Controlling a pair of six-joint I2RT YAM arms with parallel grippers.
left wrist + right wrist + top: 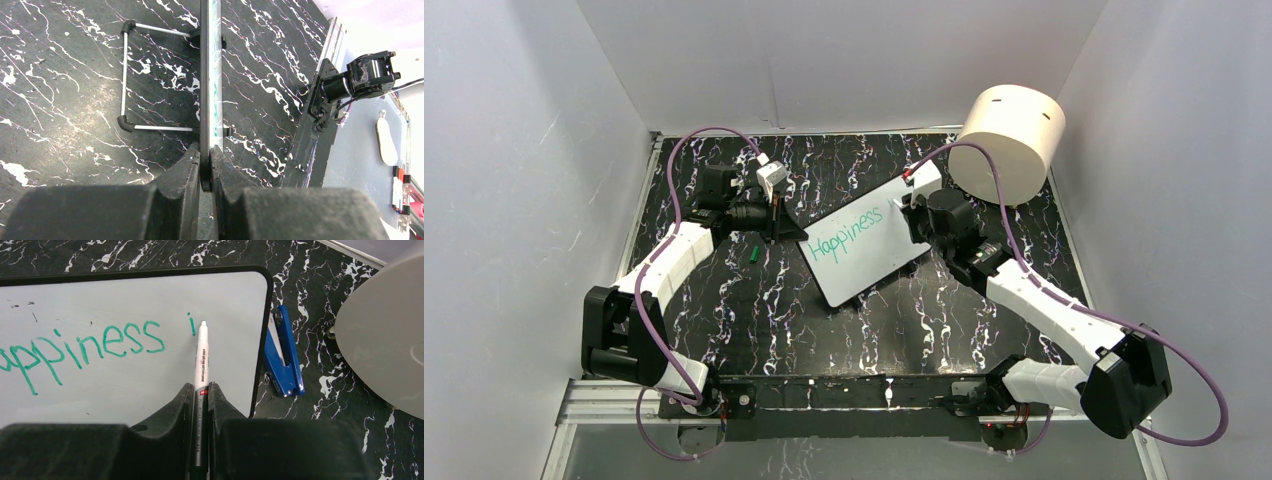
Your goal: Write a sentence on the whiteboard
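Observation:
The whiteboard (876, 264) lies tilted on the black marbled table, black-framed. On it is the sentence (846, 232) in teal: one slanted line, "Happiness". The right wrist view shows the lettering (115, 340) followed by a single "i" (190, 324). My right gripper (200, 390) is shut on a white and grey marker (201, 360), whose tip sits on the board just right of the "i". My left gripper (205, 165) is shut on the board's left edge (210, 75), seen edge-on. Both grippers show in the top view, left (791, 231) and right (912, 213).
A big cream cylinder (1012, 140) stands at the back right, close behind my right wrist. A blue stapler (283, 355) lies beside the board's right edge. A small green cap (753, 253) lies left of the board. A wire stand (125, 80) sticks out from the board's back.

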